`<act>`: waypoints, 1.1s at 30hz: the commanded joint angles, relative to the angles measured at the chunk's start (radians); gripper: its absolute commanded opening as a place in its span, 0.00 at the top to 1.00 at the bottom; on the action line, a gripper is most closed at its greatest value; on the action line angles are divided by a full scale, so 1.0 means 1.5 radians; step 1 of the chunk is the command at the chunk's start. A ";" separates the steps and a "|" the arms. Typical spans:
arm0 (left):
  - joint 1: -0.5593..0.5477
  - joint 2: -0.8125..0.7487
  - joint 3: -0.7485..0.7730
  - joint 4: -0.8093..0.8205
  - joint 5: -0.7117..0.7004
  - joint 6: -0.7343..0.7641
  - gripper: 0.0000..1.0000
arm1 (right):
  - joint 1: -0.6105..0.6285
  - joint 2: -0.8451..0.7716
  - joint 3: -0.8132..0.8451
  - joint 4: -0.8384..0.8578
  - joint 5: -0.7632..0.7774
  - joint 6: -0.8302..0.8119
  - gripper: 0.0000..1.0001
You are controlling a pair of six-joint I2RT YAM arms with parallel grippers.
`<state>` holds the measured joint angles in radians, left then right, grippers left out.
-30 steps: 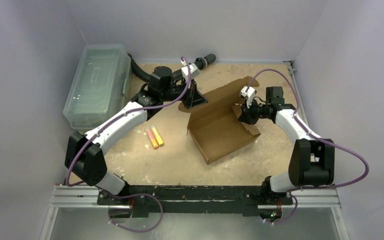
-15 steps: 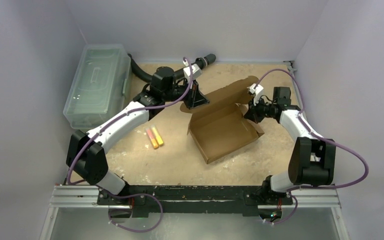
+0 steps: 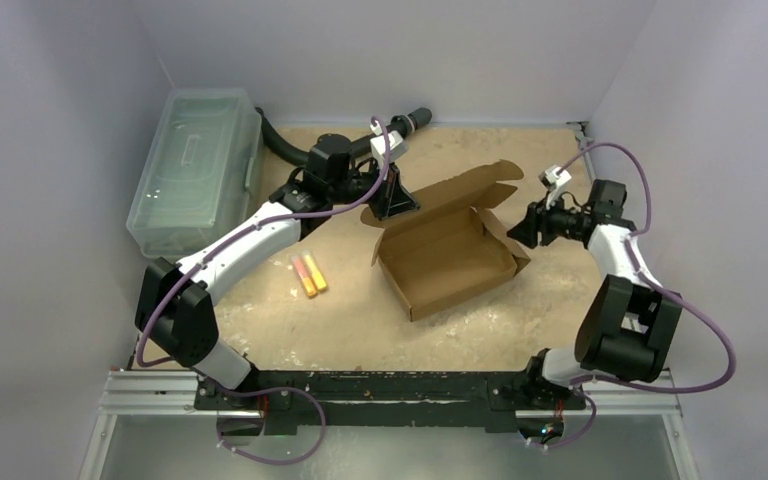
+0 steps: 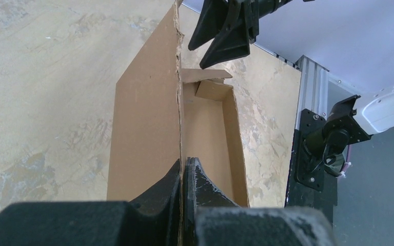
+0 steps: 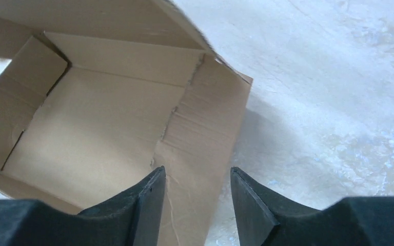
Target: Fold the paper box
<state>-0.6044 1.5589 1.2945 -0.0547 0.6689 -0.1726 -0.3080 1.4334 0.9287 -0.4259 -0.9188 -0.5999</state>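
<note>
The brown paper box (image 3: 447, 257) lies open in the middle of the table, its lid (image 3: 460, 187) raised at the far side. My left gripper (image 3: 392, 206) is shut on the lid's left end; in the left wrist view the cardboard edge (image 4: 179, 102) runs straight between the pinched jaws of the left gripper (image 4: 183, 164). My right gripper (image 3: 522, 227) stands open just off the box's right end. In the right wrist view the right gripper (image 5: 197, 177) hovers over the right wall (image 5: 205, 128), with nothing held.
A clear plastic lidded bin (image 3: 196, 168) stands at the far left. Two orange-yellow markers (image 3: 309, 274) lie left of the box. A black hose (image 3: 405, 124) runs along the back. The metal rail (image 3: 390, 392) borders the near edge.
My right gripper has pulled back to the right, out of the box's right end, and has opened, letting go of the cardboard. The left gripper keeps its hold on the lid.
</note>
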 commanded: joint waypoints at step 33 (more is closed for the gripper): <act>-0.039 -0.008 0.056 -0.005 -0.026 0.001 1.00 | -0.074 0.286 0.128 -0.277 -0.183 -0.081 0.30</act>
<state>-0.6571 1.5589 1.3228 -0.0879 0.6384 -0.1726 -0.4221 2.0182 1.2026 -1.1831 -1.2861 -1.0512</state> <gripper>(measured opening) 0.009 0.696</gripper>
